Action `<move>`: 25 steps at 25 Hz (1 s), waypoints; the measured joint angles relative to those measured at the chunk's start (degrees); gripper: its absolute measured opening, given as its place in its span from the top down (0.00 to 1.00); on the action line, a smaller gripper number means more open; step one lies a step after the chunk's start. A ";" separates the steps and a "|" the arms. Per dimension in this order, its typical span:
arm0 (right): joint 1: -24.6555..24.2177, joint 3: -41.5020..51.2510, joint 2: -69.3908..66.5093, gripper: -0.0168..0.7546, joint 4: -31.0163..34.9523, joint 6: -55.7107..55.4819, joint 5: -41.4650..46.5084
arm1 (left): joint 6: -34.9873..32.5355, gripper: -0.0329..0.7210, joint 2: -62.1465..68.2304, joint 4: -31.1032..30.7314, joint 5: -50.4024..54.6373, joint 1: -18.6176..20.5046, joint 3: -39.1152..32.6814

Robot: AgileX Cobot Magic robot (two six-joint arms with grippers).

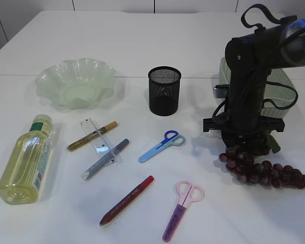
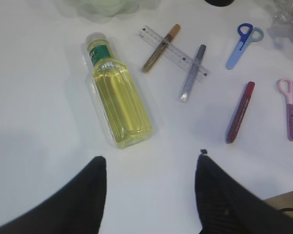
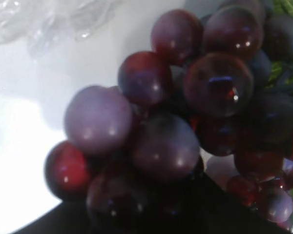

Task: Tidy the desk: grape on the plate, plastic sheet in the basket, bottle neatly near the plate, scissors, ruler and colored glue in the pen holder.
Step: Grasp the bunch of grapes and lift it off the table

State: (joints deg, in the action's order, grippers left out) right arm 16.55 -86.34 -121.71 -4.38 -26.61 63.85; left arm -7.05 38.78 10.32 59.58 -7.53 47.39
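A dark red grape bunch [image 1: 264,170] lies at the right, and my right gripper [image 1: 244,142] is down on its stem end. Grapes [image 3: 185,107] fill the right wrist view and hide the fingers. My left gripper [image 2: 151,157] hovers open and empty high up near the lying yellow bottle [image 2: 118,102]. A clear ruler [image 1: 97,137] lies over a gold glue pen [image 1: 91,135] and a silver one [image 1: 105,159], with a red one [image 1: 127,200] nearer. Blue scissors [image 1: 161,146] and pink scissors [image 1: 183,209] lie mid-table. Crumpled plastic sheet [image 3: 53,19] sits beyond the grapes.
The green wavy glass plate [image 1: 75,84] stands at the back left and the black mesh pen holder [image 1: 164,91] at the back centre. A pale basket [image 1: 282,84] stands behind the right arm. The table's far edge runs behind them.
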 joint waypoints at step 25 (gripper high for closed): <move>0.06 -0.25 0.33 0.79 1.12 2.15 3.25 | 0.00 0.40 0.00 0.61 1.42 0.00 0.00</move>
State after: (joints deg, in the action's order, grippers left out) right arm 16.61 -86.59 -121.38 -3.26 -24.46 67.10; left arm -7.05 38.78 10.93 61.00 -7.53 47.39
